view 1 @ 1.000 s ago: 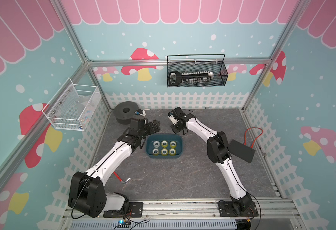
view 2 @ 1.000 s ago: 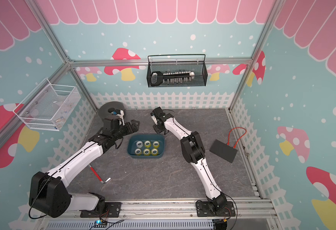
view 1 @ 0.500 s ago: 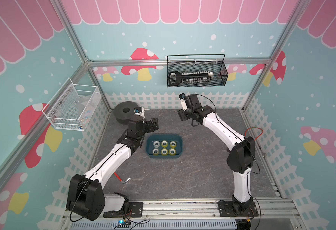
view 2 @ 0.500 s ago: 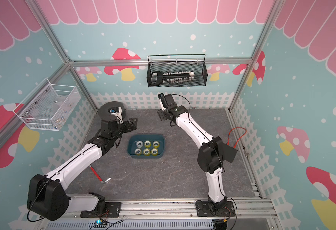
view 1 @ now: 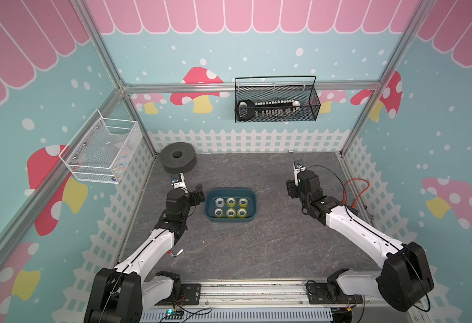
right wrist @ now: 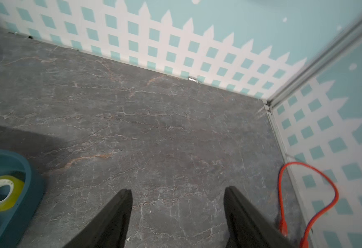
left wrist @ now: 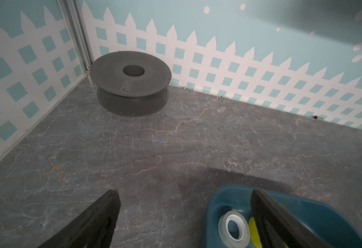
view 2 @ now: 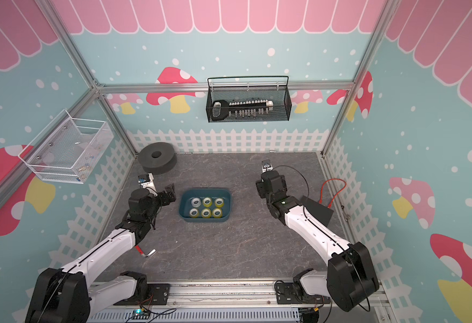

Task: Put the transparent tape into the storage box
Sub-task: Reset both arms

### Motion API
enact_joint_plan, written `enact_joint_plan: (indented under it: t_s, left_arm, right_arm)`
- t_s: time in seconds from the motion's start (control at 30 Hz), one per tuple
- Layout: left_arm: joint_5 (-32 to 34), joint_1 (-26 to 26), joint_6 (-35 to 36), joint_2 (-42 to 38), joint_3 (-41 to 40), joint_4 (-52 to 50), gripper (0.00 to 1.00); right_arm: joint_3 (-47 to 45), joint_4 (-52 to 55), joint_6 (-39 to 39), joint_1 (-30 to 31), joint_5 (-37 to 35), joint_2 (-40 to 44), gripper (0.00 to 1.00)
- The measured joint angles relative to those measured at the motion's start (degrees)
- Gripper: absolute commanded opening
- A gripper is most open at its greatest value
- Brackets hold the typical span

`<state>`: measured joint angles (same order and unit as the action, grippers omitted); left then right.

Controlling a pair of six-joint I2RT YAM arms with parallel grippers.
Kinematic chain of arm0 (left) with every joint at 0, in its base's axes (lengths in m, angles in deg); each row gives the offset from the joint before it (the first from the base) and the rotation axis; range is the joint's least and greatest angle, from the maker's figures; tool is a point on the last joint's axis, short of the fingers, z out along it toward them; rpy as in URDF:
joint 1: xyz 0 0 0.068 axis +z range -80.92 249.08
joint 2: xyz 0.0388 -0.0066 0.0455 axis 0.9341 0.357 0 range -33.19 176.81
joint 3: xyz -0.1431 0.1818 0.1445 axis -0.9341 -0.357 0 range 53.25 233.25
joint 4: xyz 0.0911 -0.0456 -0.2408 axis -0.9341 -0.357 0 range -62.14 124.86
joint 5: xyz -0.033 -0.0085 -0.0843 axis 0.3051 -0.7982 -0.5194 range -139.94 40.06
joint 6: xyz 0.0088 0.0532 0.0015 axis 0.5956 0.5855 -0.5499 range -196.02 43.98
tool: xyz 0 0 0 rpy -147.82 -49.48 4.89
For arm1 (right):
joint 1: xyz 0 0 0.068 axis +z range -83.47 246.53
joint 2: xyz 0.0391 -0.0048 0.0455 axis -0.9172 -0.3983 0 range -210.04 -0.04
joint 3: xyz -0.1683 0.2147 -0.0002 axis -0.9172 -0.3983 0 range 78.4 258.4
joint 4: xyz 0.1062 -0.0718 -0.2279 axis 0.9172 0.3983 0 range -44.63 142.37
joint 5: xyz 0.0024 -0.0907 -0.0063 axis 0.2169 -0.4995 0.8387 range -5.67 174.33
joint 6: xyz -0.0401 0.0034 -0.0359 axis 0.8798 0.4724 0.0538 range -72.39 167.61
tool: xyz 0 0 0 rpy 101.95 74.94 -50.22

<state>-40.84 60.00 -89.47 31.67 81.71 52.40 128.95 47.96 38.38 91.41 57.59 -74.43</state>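
The storage box [view 1: 230,190] [view 2: 205,191] is a shallow teal tub in the middle of the floor. Several tape rolls lie flat in it. One is clear [view 1: 219,202] [left wrist: 222,227]; the others look yellowish [view 1: 231,201] [right wrist: 14,185]. My left gripper [view 1: 198,194] [left wrist: 183,193] hangs just left of the box, open and empty, with one finger beside the box's left edge. My right gripper [view 1: 291,189] [right wrist: 179,189] stands well to the right of the box, open above bare floor with nothing between its fingers.
A grey spool [view 1: 177,160] sits in the back left corner. On the back wall hangs a black wire basket [view 1: 277,103]; a white mesh basket [view 1: 103,151] is on the left wall. A red-handled hex key [view 1: 174,253] lies by the left arm. A red cable [view 1: 355,187] and black pad [view 2: 316,212] are at right.
The right arm has swung from the box's far edge out to the right, and its jaws have opened wide. The left gripper has drawn back slightly from the box.
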Motion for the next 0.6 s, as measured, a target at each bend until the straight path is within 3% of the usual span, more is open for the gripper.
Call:
enact_joint_plan:
  t_s: [0.3,0.6]
  left_arm:
    - [-1.6,1.0,3.5,-1.9,-10.8,13.9,0.99]
    - [-2.2,2.7,3.9,0.3,-12.6,21.9,0.99]
  right_arm:
    - [-14.3,-11.9,-4.6,-12.0,0.8,4.6,0.99]
    - [-23.0,-29.2,-3.3,-19.8,1.1,1.5,0.99]
